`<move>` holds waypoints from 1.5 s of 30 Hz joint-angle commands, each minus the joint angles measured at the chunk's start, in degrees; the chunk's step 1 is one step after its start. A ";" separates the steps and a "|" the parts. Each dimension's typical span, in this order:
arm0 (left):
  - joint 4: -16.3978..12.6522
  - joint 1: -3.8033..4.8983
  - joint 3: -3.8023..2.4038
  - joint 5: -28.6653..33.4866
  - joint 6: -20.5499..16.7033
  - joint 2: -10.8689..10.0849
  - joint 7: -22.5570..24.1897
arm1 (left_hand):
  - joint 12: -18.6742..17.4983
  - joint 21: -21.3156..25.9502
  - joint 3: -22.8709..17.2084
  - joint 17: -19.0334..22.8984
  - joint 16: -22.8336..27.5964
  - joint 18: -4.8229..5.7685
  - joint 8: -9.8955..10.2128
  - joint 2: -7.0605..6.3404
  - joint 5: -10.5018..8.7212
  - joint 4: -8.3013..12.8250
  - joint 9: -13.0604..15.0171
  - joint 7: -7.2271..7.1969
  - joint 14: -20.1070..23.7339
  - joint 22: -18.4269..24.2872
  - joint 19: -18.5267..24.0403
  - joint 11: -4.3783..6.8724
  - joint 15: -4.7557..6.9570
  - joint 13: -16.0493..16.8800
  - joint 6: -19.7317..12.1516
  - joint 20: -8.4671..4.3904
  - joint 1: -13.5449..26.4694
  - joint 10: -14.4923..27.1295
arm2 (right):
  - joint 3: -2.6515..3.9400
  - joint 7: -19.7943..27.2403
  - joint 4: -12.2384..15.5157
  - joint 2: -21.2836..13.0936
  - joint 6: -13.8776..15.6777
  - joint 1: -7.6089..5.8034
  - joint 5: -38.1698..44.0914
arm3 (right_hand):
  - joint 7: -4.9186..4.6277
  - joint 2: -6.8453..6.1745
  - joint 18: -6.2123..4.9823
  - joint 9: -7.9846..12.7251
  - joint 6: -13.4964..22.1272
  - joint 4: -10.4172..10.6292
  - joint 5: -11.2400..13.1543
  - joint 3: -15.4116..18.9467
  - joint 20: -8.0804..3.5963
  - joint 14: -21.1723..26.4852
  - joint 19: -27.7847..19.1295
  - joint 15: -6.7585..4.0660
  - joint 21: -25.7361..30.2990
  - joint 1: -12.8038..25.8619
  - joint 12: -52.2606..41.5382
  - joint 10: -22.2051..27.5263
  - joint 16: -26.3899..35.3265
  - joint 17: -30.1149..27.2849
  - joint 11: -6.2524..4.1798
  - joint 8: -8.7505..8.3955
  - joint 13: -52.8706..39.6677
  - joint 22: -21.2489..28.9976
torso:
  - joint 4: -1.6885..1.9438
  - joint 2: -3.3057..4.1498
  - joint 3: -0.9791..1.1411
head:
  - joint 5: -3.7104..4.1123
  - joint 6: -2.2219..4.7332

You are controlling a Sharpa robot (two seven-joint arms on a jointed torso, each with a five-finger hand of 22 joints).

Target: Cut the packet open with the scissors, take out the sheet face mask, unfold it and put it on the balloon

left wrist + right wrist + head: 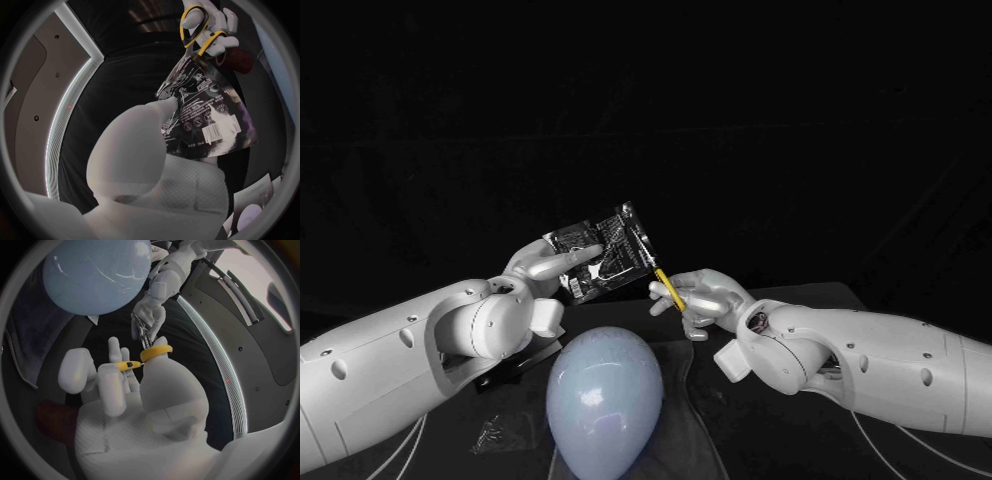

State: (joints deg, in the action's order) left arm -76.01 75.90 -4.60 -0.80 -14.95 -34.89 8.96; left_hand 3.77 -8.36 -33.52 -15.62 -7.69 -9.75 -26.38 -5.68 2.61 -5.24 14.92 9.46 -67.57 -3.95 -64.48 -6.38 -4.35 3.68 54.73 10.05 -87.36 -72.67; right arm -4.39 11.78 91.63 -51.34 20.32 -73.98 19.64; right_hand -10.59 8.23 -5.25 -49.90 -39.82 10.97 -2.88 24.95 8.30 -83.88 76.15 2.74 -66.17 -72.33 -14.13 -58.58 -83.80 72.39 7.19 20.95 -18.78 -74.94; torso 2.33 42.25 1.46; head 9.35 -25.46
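While the left hand [545,265] holds it up above the bench [776,445], the packet [600,255] hangs in the air between the two hands, tilted with one corner highest. It is a flat, glossy, dark pouch; the left wrist view shows white print, a row of small round symbols and a barcode on a pale panel near one edge. From the right wrist camera it appears nearly edge-on, as a thin sliver. The left hand pinches the packet's side between its thumb and fingers.

At the packet's far edge sit the scissors [668,290], with yellow loop handles and thin metal blades. The blades reach to the packet's edge; whether they have bitten into it cannot be told. The right hand [704,295] grips the scissors, with its fingers through and around the yellow loops, and it is only partly closed.

Below both hands, near the robot, the balloon [603,395] lies on the bench: pale blue, smooth, egg-shaped, with light glinting on its skin. It touches neither hand.
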 commanded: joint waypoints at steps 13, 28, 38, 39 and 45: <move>0.23 0.00 0.03 -0.73 1.78 0.09 0.27 | -0.17 0.24 0.07 -0.06 0.37 -0.75 -0.17 0.50 0.16 0.32 6.20 0.38 0.23 -0.04 -0.01 0.10 0.03 0.03 -0.06 0.14 0.04 -0.31 | 0.15 0.33 0.60 -1.19 -0.02 -0.10 0.02 | 4.06 2.04 0.65 -3.01 -8.52 -1.30 0.10 1.56 -3.42 -3.28 3.32 -4.22 -4.87 -0.60 -8.26 -12.28 -1.51 3.55 -4.82 5.00 -5.27 -4.65 | 0.04 0.00 -0.03 | 0.07 -0.13; -0.17 0.01 0.07 -0.94 2.11 -0.03 0.16 | -0.16 0.24 0.06 -0.07 0.38 -0.75 -0.17 0.51 0.16 0.36 6.23 0.38 0.23 -0.04 -0.01 0.10 0.03 0.03 -0.06 0.14 0.08 -0.32 | 0.16 1.86 0.49 -0.57 0.31 -0.09 -0.45 | -0.49 1.24 0.09 -3.11 0.02 -2.19 0.09 1.58 -1.25 -2.44 0.60 -0.60 -0.48 -0.05 0.32 1.83 -0.32 0.76 -0.29 -2.13 -3.50 -2.39 | 0.06 0.04 -0.05 | 0.28 0.40; -0.24 0.01 0.08 -1.19 2.51 -0.07 0.15 | -0.16 0.24 0.03 -0.09 0.39 -0.75 -0.18 0.54 0.16 0.45 6.29 0.38 0.23 -0.04 -0.01 0.10 0.03 0.03 -0.06 0.14 0.15 -0.32 | 0.17 2.35 0.24 -0.13 0.23 -0.09 -0.68 | -2.15 0.68 -0.91 -2.02 2.39 -2.65 0.10 1.61 0.64 -1.64 -1.58 0.77 3.04 0.41 3.09 4.68 0.35 -1.17 1.30 -5.08 0.20 -0.33 | 0.05 0.01 -0.02 | 0.36 0.61; -0.25 0.01 0.08 -1.23 2.56 -0.07 0.14 | -0.16 0.24 0.03 -0.09 0.39 -0.75 -0.18 0.54 0.16 0.45 6.29 0.38 0.23 -0.04 -0.01 0.10 0.03 0.03 -0.06 0.14 0.15 -0.32 | 0.17 2.36 0.22 -0.12 0.22 -0.09 -0.69 | -2.17 0.68 -0.93 -1.99 2.42 -2.65 0.10 1.62 0.67 -1.63 -1.61 0.80 3.09 0.43 3.12 4.72 0.35 -1.18 1.33 -5.11 0.29 -0.29 | 0.05 0.02 -0.02 | 0.35 0.61; -0.27 0.01 0.09 -1.37 2.78 -0.08 0.09 | -0.16 0.24 0.03 -0.10 0.39 -0.75 -0.18 0.54 0.16 0.46 6.31 0.38 0.23 -0.05 -0.01 0.10 0.03 0.03 -0.06 0.14 0.16 -0.32 | 0.28 2.47 0.21 -0.04 0.30 -0.10 -0.73 | -2.23 0.66 -0.98 -1.93 2.50 -2.66 0.10 1.62 0.75 -1.58 -1.75 0.85 3.31 0.47 3.21 4.85 0.37 -1.27 1.39 -5.17 0.50 -0.16 | 0.03 0.00 -0.02 | 0.41 0.78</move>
State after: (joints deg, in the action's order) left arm -76.07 75.88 -4.49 -1.58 -13.75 -35.05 8.82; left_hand 3.77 -8.37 -33.50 -15.65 -7.69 -9.65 -26.38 -5.90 2.40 -5.26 14.93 9.36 -67.57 -3.95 -64.48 -6.38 -4.35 3.68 54.64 10.05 -87.15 -72.67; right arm -4.27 13.01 91.82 -51.48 20.56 -73.99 19.11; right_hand -10.41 9.43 -5.70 -51.89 -37.68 8.68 -2.88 24.88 9.04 -84.02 74.98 3.28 -63.10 -71.98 -11.25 -54.22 -83.77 71.07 8.49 16.05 -18.36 -74.90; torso 2.38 42.28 1.43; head 9.74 -24.70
